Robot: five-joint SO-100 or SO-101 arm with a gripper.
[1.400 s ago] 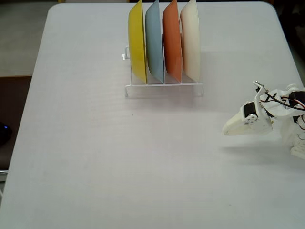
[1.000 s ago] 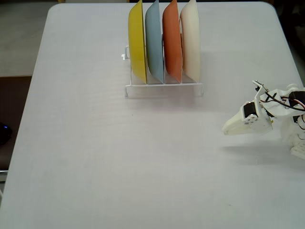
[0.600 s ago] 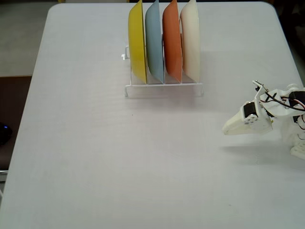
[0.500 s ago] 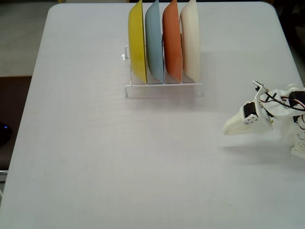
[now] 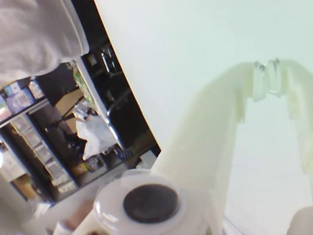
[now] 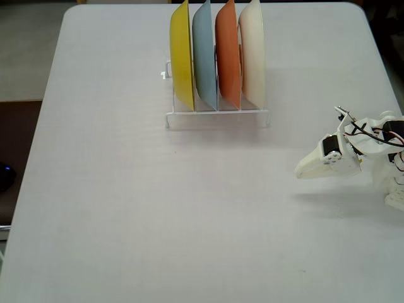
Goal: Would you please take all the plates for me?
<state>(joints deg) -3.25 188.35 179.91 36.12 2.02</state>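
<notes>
A: Position of the plates?

B: All four stand on edge in the white wire rack, far side of the pale grey counter in the fixed view. Left to right there: round shallow yellow plate, light blue plate, orange plate, cream-white plate. One slot each, close together, leaning slightly the same way.

A: And the arm?

B: White plastic end effector at the right edge of the fixed view, low over the counter, tip pointing left. Well apart from the rack, nearer the camera than the plates.

A: Fingers?

B: Wrist view shows the end effector with the tips drawn together, only a thin slit between them, nothing held. Bare counter surface behind them.

A: Anything else in the wrist view?

B: Counter edge runs diagonally; beyond it, dim cluttered shelving, too blurred to identify.
</notes>
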